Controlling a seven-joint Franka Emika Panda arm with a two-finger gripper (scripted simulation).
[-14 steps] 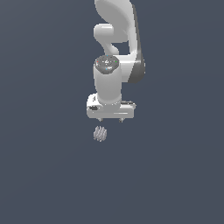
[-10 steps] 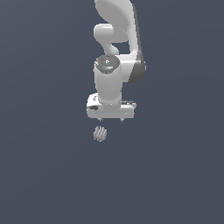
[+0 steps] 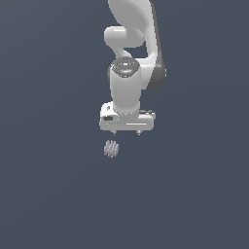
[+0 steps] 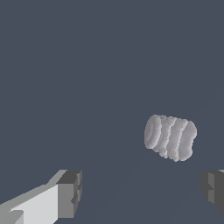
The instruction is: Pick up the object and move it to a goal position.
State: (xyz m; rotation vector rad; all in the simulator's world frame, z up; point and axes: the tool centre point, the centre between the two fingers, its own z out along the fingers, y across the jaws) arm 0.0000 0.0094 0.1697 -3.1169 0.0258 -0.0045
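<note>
The object (image 3: 111, 149) is a small pale grey ribbed lump lying on the dark floor, just below the white gripper bar and toward the exterior view's left of its middle. In the wrist view the object (image 4: 170, 137) shows as a short stack of rounded fins. My gripper (image 3: 126, 132) hangs above it, apart from it, open, with nothing between its fingers. Two dark fingertips (image 4: 70, 193) stand far apart in the wrist view, and the lump lies ahead of them, closer to the other fingertip (image 4: 213, 189).
The white arm (image 3: 131, 58) rises behind the gripper. A plain dark grey floor (image 3: 53, 194) surrounds everything. No goal marker shows in either view.
The arm and gripper have shifted a little to the right in the exterior view since 0.7 s ago. The object lies in the same place.
</note>
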